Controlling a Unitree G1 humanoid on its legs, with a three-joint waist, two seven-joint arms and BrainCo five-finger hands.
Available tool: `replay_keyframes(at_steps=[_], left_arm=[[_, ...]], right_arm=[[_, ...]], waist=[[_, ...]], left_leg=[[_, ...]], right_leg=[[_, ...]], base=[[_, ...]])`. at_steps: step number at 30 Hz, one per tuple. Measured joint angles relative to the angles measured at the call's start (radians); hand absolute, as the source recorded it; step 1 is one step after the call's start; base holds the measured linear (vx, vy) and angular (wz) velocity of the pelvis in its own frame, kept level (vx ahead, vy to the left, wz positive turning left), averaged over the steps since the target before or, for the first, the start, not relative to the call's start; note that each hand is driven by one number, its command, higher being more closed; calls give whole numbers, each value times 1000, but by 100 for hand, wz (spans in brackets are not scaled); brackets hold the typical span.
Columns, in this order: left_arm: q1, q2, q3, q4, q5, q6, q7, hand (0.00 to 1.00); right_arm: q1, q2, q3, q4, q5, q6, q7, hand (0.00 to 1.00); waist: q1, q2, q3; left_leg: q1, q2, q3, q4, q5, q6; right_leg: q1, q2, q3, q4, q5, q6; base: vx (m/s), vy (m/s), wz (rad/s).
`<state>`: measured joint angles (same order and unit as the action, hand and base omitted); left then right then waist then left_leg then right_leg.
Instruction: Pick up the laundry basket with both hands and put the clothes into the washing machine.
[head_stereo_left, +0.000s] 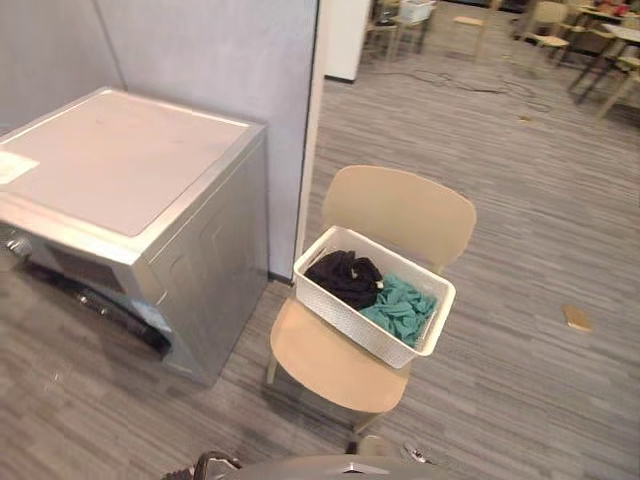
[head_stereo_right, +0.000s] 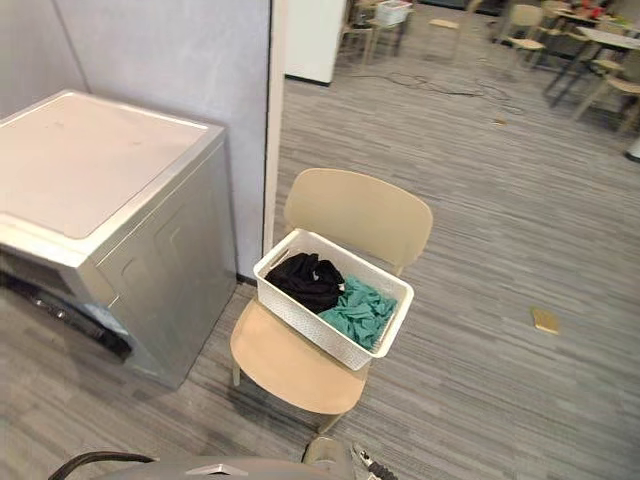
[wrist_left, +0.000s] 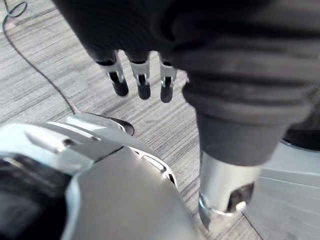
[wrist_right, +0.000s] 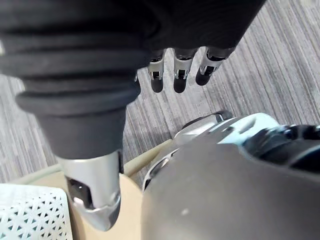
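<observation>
— Left eye view: where do we find the laundry basket (head_stereo_left: 350, 315)?
— On the chair (head_stereo_left: 330, 365), clothes (head_stereo_left: 345, 275) inside, near the washing machine (head_stereo_left: 120, 160). Our left robot hand (wrist_left: 143, 80) and right robot hand (wrist_right: 180, 75) hang straight-fingered.

"How's your left hand sitting?"

"My left hand (wrist_left: 142, 82) is relaxed: fingers (wrist_left: 119, 80) straight and loose in a row, dark tips side by side. The thumb (wrist_left: 225, 192) stands well apart from them, uncurled. The dark ribbed cover (wrist_left: 240, 60) sits over the base of the thumb."

"And the right?"

"Much the same. My right hand (wrist_right: 179, 75) is slack too, with its fingers (wrist_right: 156, 77) straight and close together, and its thumb (wrist_right: 94, 195) off to one side. Neither grips anything."
</observation>
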<state>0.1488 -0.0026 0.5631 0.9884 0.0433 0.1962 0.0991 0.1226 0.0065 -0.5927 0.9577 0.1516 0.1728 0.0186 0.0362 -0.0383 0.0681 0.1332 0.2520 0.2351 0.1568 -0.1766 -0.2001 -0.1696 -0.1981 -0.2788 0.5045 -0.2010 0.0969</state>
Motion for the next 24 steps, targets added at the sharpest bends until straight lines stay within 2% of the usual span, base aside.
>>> replay_keyframes(at_steps=[4,9,11,12,13,14,16,19,21,22,24], left_arm=[[-3,-12,2,0,19,0,4,0],[-4,-16,2,0,-3,-2,25,0],[-3,-10,2,-4,-4,-2,28,0],[-1,-5,1,-23,-14,-4,29,0],[-1,-6,0,-36,-27,-8,29,0],[-6,-8,-7,-47,-57,-19,29,0],[-7,-14,-8,-48,-83,-22,29,0],[-8,-16,-6,-47,-113,-24,39,0],[-9,-13,7,-42,-121,-26,49,0],[-5,-12,2,-26,-121,-29,51,0],[1,1,-32,-11,-129,-31,51,0]], right_arm=[[-9,-9,2,1,-1,1,2,0],[-34,2,41,1,-1,0,2,0],[-46,7,54,1,-1,-2,2,0],[-47,10,71,2,-2,-3,1,0],[-47,10,78,3,-2,-3,0,0],[-49,4,80,3,-3,-2,-1,0],[-55,-7,77,2,-4,-1,-6,0],[-54,-5,52,3,-1,-2,-9,0],[-50,11,24,3,0,-4,-7,0],[-57,-1,12,18,-1,-4,-6,0],[-66,-10,2,63,-1,-2,-3,0]], waist=[[2,14,-21],[16,16,-22],[14,13,-13],[7,-6,-9],[2,-10,1],[1,-1,23],[5,9,43],[11,7,48],[0,3,50],[1,5,53],[-10,2,42]], left_leg=[[-10,-8,2,-102,93,56],[-11,-17,-1,-105,98,56],[-39,-26,-16,-51,95,58],[-96,-27,-20,46,79,53],[-128,-22,-20,108,67,52],[-203,1,-11,242,42,68],[-228,18,12,295,31,87],[-238,15,16,233,28,91],[-224,15,52,204,14,87],[-220,3,52,195,28,65],[-215,-26,41,132,60,58]], right_leg=[[29,4,-60,-73,2,-16],[49,2,-68,-91,1,-16],[70,-9,-73,-96,-10,-16],[83,-20,-78,-93,-12,-18],[96,-30,-97,-90,-10,-10],[120,-44,-133,-69,-10,-3],[137,-45,-141,-64,-12,-3],[133,-66,-161,-75,-21,2],[132,-83,-181,-69,-19,3],[136,-83,-174,-75,-12,16],[147,-80,-177,-133,24,26]], base=[[-3,-83,56],[11,7,16],[31,18,55],[23,-13,71],[45,7,108],[58,30,87],[25,83,74],[-28,63,40],[-54,61,33],[-60,55,9],[-64,60,11]])
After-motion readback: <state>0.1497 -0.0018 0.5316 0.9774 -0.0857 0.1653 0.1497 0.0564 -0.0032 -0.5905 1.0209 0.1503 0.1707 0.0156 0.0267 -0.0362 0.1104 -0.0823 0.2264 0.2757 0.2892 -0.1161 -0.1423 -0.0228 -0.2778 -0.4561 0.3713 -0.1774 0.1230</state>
